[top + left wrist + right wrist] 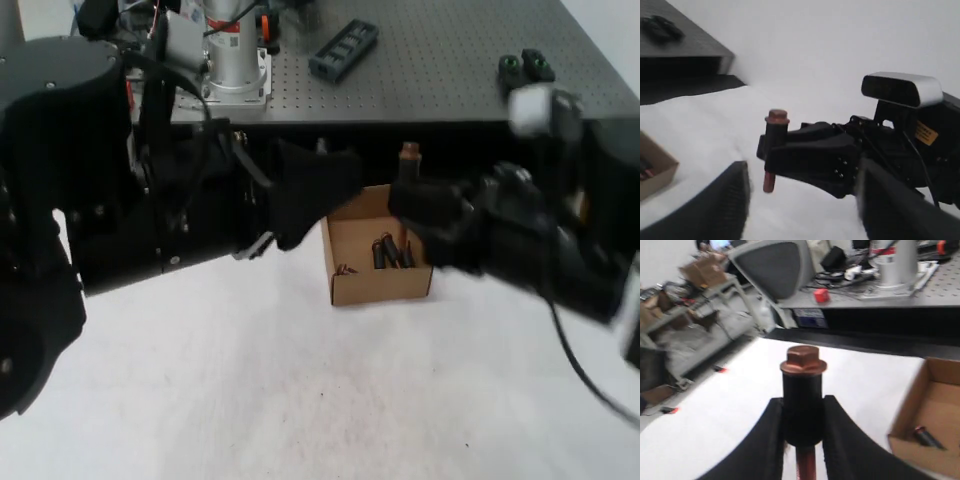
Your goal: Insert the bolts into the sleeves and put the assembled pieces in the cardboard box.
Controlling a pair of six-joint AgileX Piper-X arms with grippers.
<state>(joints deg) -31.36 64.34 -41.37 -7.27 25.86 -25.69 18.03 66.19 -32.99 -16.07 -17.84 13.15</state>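
Leftward, left claw (pixel 801 175): its two blunt black fingers (pixel 735 200) are standing wide apart and gripping nothing; it is hanging over the white surface, near the box.
Surface (pixel 250 400): a white, soft-looking, faintly fuzzy cover is lying across the front of the bench.
Cardboard box (pixel 380 285): plain brown card, open at the top, is sitting on the white cover between the two claws.
Assembled pieces (pixel 390 252): a few dark cylinders with coppery ends are lying on the box floor, toward the right arm's side.
Sleeve (pixel 801 410): a matte black tube is standing upright in the air near the box, not in it.
Bolt (pixel 802 360): copper-coloured metal with a hexagonal head over a round flange; it is sitting through the sleeve, the flange touching the sleeve's top and the smooth shank poking out below.
Right claw (pixel 802 412): its curved black fingers (pixel 770 440) are pressing narrowly on both sides of the sleeve, holding it with the bolt inside.
Perforated plate (pixel 450 60): dark metal dotted with a regular grid of small holes is running along the back, carrying a silvery cylindrical post (pixel 232 50), a ribbed grey-blue block (pixel 343 48) and two small black pieces (pixel 525 66).
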